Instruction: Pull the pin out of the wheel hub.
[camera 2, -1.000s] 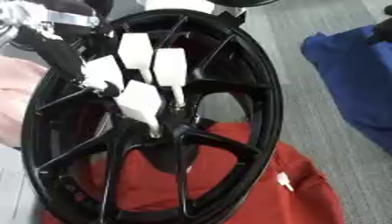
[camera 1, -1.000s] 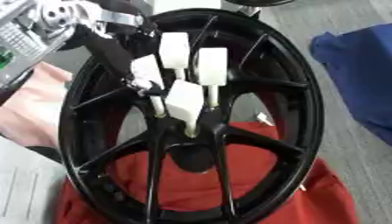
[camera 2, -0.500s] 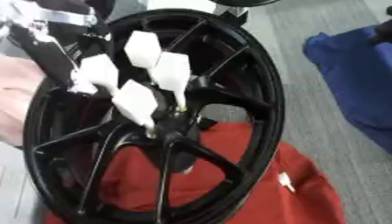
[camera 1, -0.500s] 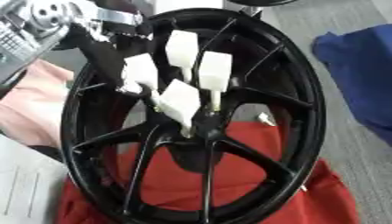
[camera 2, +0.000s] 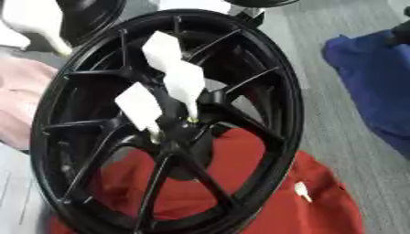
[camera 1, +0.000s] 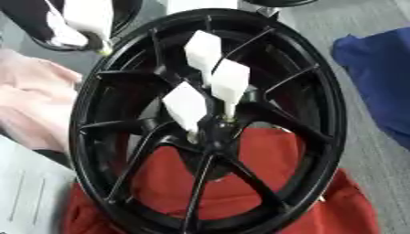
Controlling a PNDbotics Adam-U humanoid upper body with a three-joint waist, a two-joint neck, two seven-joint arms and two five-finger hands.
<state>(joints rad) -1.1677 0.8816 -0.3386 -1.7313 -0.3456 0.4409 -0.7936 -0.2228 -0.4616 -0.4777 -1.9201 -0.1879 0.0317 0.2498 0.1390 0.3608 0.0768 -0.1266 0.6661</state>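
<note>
Glossy black metal wheel hub (camera 1: 210, 123); matt white tags (camera 1: 229, 84); soft red cloth (camera 1: 240, 192).

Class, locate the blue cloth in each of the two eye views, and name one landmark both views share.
Left eye view: the blue cloth lies along the right edge, upper half, right of the wheel's rim.
Right eye view: it again sits at the right edge, showing more of its width.
Shared landmark: the black wheel hub, just above the red cloth.
</note>
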